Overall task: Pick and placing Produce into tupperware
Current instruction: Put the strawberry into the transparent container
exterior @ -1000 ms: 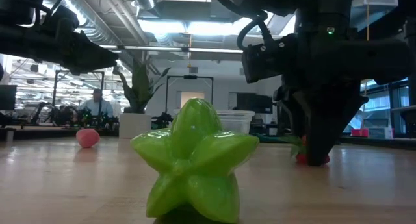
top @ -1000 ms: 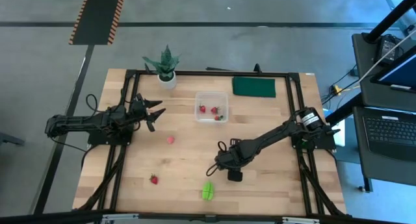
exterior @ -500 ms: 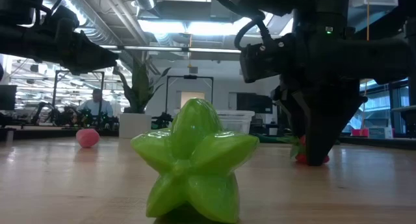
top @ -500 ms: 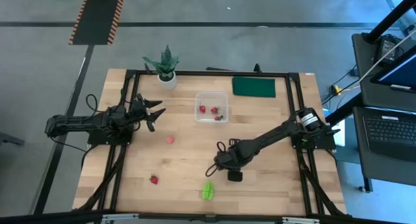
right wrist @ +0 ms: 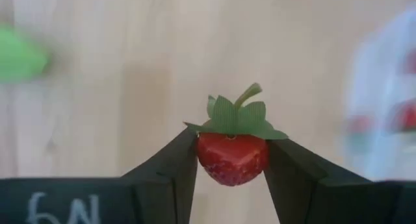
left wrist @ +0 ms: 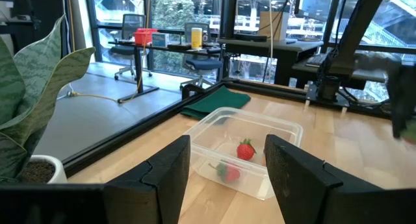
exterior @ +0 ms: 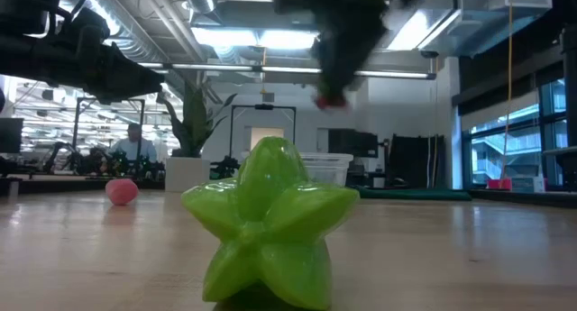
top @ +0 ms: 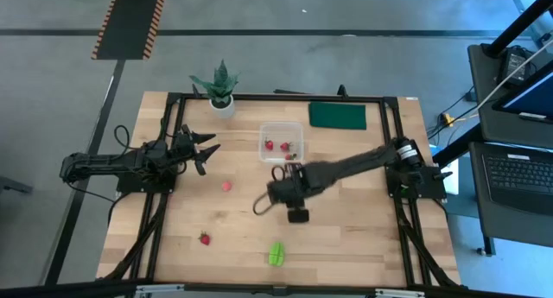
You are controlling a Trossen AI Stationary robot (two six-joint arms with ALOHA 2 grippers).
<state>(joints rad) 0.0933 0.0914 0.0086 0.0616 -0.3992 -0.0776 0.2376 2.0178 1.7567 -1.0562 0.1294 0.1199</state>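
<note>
— Where is the berry the right arm went for?

— A red strawberry (right wrist: 232,158) with its green leaf cap sits clamped between the jaws of the right gripper (top: 278,175), lifted clear of the bench (top: 363,246), just beside the tupperware (top: 282,142) on its near side.

— And the tupperware itself?

— Two or three red berries (left wrist: 245,149) lie inside it. Nearer than the tupperware and to its left, a pinkish piece (top: 226,186) rests on the wood. Farther out lie another red berry (top: 205,239) and the lime-green star-shaped piece (top: 276,253), close to the bench's near edge.

— The other arm?

— The left gripper (top: 206,149) hangs left of the tupperware, jaws spread with nothing between them.
</note>
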